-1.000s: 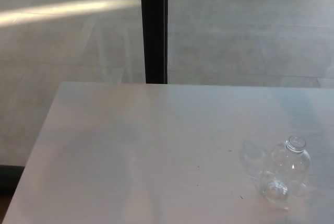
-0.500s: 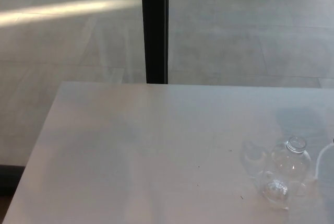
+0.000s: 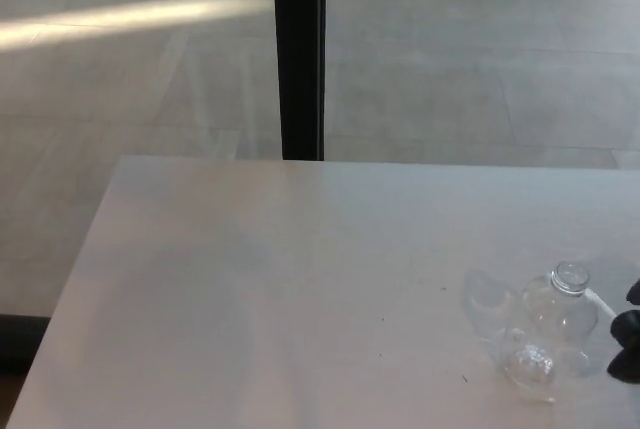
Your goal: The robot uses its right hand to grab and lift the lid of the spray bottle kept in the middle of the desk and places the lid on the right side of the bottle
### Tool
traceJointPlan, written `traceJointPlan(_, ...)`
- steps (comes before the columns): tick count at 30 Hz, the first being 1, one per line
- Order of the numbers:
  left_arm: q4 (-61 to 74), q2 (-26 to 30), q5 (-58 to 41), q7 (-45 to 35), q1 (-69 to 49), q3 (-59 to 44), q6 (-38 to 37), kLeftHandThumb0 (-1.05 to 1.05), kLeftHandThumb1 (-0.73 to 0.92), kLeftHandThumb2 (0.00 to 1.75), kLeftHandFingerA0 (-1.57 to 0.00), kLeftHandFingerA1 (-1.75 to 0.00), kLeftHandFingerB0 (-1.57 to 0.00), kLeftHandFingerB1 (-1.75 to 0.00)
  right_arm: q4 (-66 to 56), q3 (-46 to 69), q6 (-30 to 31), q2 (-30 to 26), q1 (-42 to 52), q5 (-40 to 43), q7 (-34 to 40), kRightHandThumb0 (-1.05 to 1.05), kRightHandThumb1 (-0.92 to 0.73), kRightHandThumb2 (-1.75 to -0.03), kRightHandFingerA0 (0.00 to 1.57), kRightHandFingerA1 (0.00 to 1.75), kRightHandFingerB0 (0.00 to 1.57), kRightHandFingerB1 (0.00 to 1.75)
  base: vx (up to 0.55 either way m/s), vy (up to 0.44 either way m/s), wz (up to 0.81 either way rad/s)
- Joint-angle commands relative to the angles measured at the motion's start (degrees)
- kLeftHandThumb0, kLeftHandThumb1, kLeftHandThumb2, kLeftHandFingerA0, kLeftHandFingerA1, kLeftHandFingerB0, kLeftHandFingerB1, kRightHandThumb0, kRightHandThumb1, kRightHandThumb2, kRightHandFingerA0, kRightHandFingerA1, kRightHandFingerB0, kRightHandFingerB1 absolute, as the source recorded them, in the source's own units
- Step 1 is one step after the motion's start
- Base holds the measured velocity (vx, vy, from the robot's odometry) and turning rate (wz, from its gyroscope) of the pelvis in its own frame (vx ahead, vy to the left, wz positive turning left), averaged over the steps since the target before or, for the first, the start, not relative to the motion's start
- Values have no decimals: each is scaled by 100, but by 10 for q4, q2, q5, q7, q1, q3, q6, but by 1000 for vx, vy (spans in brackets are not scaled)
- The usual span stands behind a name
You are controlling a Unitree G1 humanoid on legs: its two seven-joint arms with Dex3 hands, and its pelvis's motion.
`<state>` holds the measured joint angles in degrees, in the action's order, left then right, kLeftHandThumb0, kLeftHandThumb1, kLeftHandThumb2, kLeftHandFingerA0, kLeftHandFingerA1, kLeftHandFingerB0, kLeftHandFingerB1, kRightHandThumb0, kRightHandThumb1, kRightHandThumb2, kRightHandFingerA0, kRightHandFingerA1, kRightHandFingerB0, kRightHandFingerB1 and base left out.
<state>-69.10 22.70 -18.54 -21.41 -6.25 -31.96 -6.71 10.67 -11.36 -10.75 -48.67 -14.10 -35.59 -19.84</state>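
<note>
At lower right, the clear bottle looks light, tippy; its small lid is off. Right hand barely shows, fingers' state unclear.

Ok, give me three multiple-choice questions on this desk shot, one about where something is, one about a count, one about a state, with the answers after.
1. Where does the clear bottle stand on the desk?
A. lower right
B. far left
C. back edge

2. How many robot hands show?
A. none
B. one
C. two

3. What is the bottle's state?
A. lying flat
B. upright, untouched
C. lifted

Answers: 1 A, it stands near the picture's lower right corner. 2 B, only the right hand shows, at the right edge. 3 B, it stands on the desk, apart from the hand.
</note>
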Motion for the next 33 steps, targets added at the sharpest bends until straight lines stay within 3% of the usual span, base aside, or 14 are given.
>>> traceJointPlan(1, -1, 5, -5, -3, -3, -1, -13, -82, 89, 67, -52, -50, -35, -37, -19, -4, 15, -12, 14, -29, -9, -79, -47, -78, 0, 1, 5, 8, 0, 0, 0)
traceJointPlan(7, -5, 4, -6, 4, -1, -3, -13, -80, 89, 66, -53, -50, -37, -37, -34, 5, 29, -18, 10, -27, -31, -77, -46, -76, 0, 0, 9, 3, 0, 0, 0)
traceJointPlan(8, -3, 4, -6, 5, -2, -3, -9, -77, 71, 109, -47, -61, -28, -50, -35, 7, 31, -17, 8, -25, -34, -77, -45, -76, 0, 0, 8, 4, 0, 0, 0)
traceJointPlan(9, -2, 4, -6, 3, -4, -3, -10, -80, 90, 67, -51, -49, -35, -37, -37, 9, 34, -18, 8, -26, -36, -76, -45, -76, 0, 0, 6, 5, 0, 0, 0)
traceJointPlan(16, -6, 1, -8, 3, -7, -5, -11, -80, 89, 66, -52, -50, -37, -37, -47, 44, 44, -37, 10, 1, -62, -82, -47, -82, 0, 7, 3, 0, 0, 0, 0)
traceJointPlan(21, -6, 2, -4, 6, -7, -1, -12, -82, 89, 67, -53, -49, -36, -37, -65, 128, 70, -62, 23, 100, -137, -84, -55, -57, 0, 0, 0, 13, 0, 0, 0)
traceJointPlan(22, -3, 1, -5, 4, -8, -2, -10, -83, 89, 67, -52, -50, -36, -37, -79, 174, 77, -92, 42, 122, -158, -91, -49, -85, 0, 1, 0, 0, 0, 0, 0)
traceJointPlan(23, -3, 3, -4, 1, -8, -2, -12, -78, 70, 110, -44, -60, -27, -50, -85, 208, 79, -105, 57, 138, -171, -89, -48, -82, 0, 0, 0, 4, 0, 0, 0)
traceJointPlan(24, -4, 3, -5, 0, -8, -2, -12, -81, 90, 68, -50, -50, -35, -36, -88, 227, 86, -107, 64, 150, -181, -90, -49, -82, 0, 0, 0, 3, 0, 0, 0)
traceJointPlan(26, -4, 4, -3, 4, -8, -1, -13, -81, 90, 68, -53, -49, -37, -37, -85, 287, 90, -110, 89, 185, -194, -91, -51, -85, 0, 2, 0, 2, 0, 0, 0)
traceJointPlan(27, -5, 4, -3, 5, -7, -1, -13, -82, 89, 67, -51, -49, -36, -37, -74, 357, 93, -101, 117, 201, -187, -97, -60, -100, 0, 16, 0, 3, 0, 0, 0)
traceJointPlan(28, -5, 4, -3, 2, -5, -1, -12, -82, 90, 67, -51, -48, -35, -36, -48, 470, 103, -84, 164, 208, -162, -105, -68, -105, 0, 13, 0, 3, 0, 0, 0)
traceJointPlan(30, -5, 4, -2, 2, -5, 0, -12, -82, 90, 67, -51, -48, -35, -36, -44, 486, 102, -80, 171, 205, -157, -105, -68, -105, 0, 13, 0, 3, 0, 0, 0)
traceJointPlan(33, -8, 3, -8, 3, -3, -6, -10, -87, 71, 86, -49, -56, -33, -44, 40, 577, 132, -48, 215, 187, -69, -100, -65, -109, 0, 32, 0, 37, 0, 0, 0)
